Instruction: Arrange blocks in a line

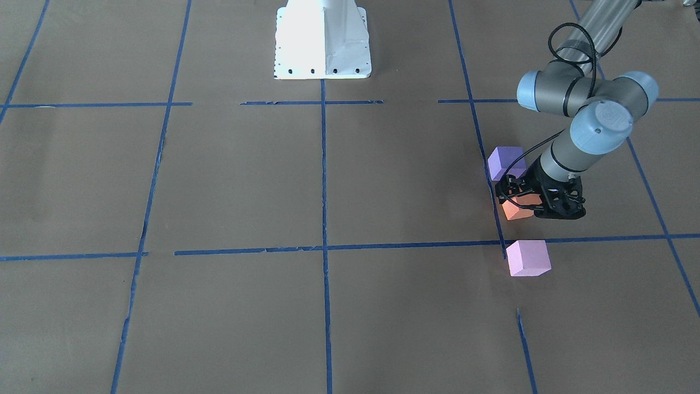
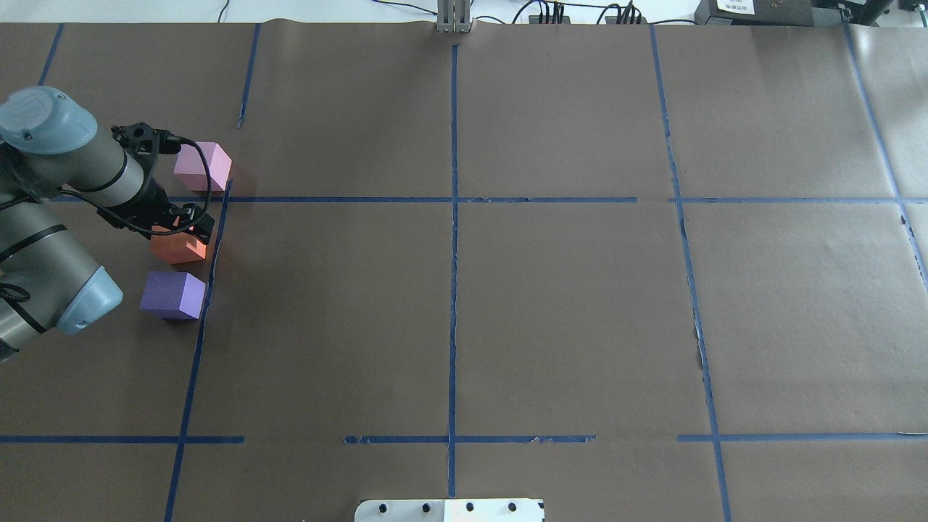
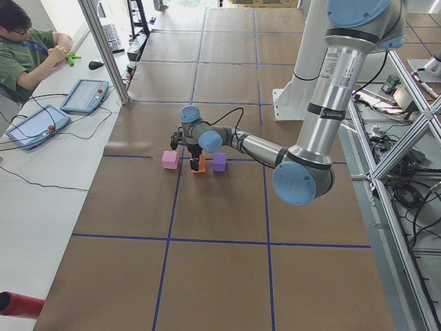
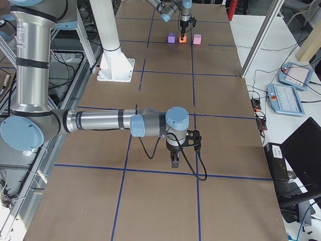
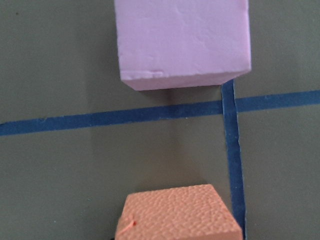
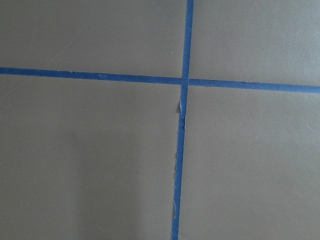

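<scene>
Three cubes stand in a row along a blue tape line at the table's left side. The pale pink block (image 2: pixel 203 165) is farthest from the robot, the orange block (image 2: pixel 174 248) in the middle, the violet block (image 2: pixel 172 294) nearest. My left gripper (image 2: pixel 190 230) is down over the orange block (image 1: pixel 517 210) and opening around it at table level. In the left wrist view the orange block (image 5: pixel 175 212) is at the bottom and the pink block (image 5: pixel 182 42) ahead of it. My right gripper (image 4: pixel 175 160) hangs over bare paper far off, and I cannot tell whether it is open or shut.
Brown paper with a grid of blue tape lines (image 2: pixel 453 199) covers the table. The robot's white base (image 1: pixel 322 41) stands at the middle of the near edge. The right wrist view shows only a tape crossing (image 6: pixel 183 82).
</scene>
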Action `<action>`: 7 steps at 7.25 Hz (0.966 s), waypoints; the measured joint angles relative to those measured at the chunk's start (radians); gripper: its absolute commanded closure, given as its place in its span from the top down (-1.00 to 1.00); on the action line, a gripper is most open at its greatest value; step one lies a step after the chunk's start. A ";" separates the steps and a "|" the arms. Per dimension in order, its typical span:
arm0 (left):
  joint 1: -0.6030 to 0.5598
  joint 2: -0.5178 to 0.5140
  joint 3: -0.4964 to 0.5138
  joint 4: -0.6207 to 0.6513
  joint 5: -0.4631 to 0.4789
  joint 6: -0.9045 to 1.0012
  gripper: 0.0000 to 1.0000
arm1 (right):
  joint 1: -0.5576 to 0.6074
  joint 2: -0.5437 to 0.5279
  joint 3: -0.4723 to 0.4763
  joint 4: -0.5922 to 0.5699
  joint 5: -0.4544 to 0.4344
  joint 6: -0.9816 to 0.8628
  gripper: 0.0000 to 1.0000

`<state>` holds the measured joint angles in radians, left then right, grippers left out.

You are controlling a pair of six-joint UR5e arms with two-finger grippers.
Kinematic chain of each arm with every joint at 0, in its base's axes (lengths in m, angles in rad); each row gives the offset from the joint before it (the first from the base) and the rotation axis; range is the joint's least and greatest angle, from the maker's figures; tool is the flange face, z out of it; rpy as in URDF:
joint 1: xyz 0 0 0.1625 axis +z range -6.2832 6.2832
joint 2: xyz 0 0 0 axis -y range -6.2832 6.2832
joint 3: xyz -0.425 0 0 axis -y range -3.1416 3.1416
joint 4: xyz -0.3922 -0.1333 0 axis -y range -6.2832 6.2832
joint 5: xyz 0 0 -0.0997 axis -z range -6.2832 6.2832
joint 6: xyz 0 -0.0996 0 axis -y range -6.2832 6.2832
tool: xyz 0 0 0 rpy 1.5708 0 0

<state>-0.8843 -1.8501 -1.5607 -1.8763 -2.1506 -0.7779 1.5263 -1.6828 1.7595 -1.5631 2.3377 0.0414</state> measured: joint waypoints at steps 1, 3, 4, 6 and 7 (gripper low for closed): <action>-0.035 0.003 -0.021 0.004 -0.018 0.014 1.00 | 0.000 0.000 0.000 0.000 0.000 0.000 1.00; -0.153 0.043 -0.079 0.017 -0.051 0.128 1.00 | 0.000 0.000 0.000 0.000 0.000 0.000 1.00; -0.233 0.065 -0.091 0.052 -0.068 0.257 1.00 | 0.000 0.000 0.000 0.000 0.000 0.000 1.00; -0.419 0.093 -0.076 0.205 -0.104 0.660 1.00 | 0.000 0.000 0.000 0.000 0.000 0.000 1.00; -0.528 0.118 -0.047 0.259 -0.109 0.855 1.00 | 0.000 0.000 0.000 0.000 0.000 0.000 1.00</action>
<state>-1.4127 -1.7324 -1.6073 -1.6173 -2.2594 0.0774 1.5263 -1.6828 1.7595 -1.5632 2.3378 0.0414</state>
